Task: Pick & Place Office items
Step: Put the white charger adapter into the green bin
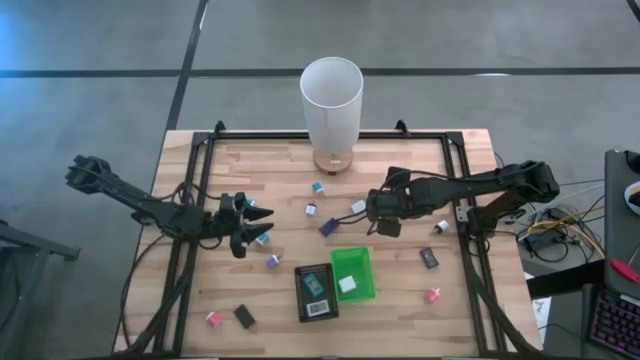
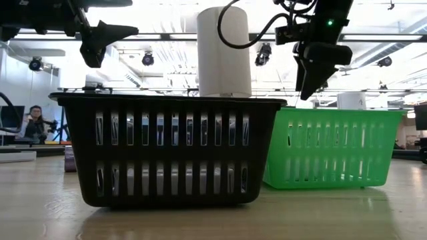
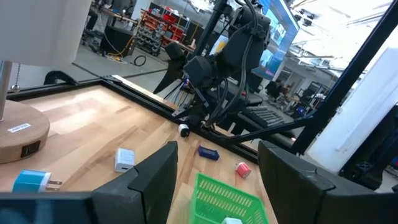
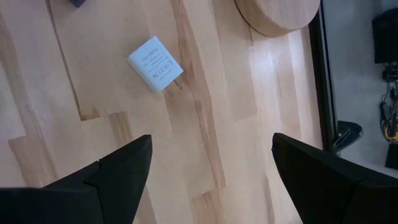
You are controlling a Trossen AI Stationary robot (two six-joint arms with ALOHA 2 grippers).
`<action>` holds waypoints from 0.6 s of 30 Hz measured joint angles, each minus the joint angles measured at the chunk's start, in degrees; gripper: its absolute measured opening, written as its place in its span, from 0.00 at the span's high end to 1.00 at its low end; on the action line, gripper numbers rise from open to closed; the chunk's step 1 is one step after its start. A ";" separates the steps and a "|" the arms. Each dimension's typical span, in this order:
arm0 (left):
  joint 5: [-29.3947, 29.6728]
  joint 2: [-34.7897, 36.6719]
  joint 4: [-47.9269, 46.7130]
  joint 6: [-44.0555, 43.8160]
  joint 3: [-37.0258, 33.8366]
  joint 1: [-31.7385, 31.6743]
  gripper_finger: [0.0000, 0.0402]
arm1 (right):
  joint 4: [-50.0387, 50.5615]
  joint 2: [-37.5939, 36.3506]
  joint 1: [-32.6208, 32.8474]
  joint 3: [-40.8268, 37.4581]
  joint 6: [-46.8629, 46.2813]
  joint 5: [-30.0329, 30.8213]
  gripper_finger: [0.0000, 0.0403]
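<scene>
Small office items lie scattered on the wooden table (image 1: 250,160): a teal block (image 1: 318,187), a white block (image 1: 358,207), a purple one (image 1: 327,227), pink ones (image 1: 432,295) and black ones (image 1: 244,317). A black tray (image 1: 316,292) holds a teal item, and a green tray (image 1: 353,273) holds a white block (image 1: 347,285). My left gripper (image 1: 262,225) hovers open and level at the left, above a teal block (image 1: 264,238). My right gripper (image 1: 378,218) hangs open, slanting down, close to the white block (image 4: 155,64). Nothing is between either pair of fingers.
A tall white cylinder (image 1: 331,100) stands on a round wooden base (image 1: 331,160) at the table's far middle. A black frame (image 1: 200,170) runs along the table's edges. The trays stand side by side near the front middle (image 2: 177,150) (image 2: 333,150).
</scene>
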State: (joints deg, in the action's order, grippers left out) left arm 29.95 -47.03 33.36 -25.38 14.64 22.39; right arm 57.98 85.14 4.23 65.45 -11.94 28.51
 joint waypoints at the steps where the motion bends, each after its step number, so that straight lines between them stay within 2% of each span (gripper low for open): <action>1: -0.02 0.00 0.00 -0.16 0.00 0.00 0.43 | 0.00 0.00 0.00 0.00 0.00 0.00 0.19; 8: 0.02 0.00 0.44 -0.13 0.00 0.00 0.43 | -3.55 0.09 0.00 -1.12 1.05 -1.86 0.19; 12: -0.34 0.00 0.42 -0.12 0.00 -0.04 0.43 | -13.42 0.11 0.00 -4.39 8.00 -6.67 0.19; 15: -0.50 0.03 0.44 -0.12 0.00 -0.04 0.43 | -18.99 0.13 -0.13 -6.98 12.80 -7.15 0.19; 18: -0.59 0.15 0.44 -0.12 0.00 -0.04 0.43 | -19.75 0.16 -0.82 -8.43 16.16 -7.15 0.19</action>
State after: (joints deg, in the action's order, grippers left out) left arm 29.36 -46.87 33.80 -25.50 14.63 22.35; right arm 38.23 85.30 3.40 57.02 4.21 21.37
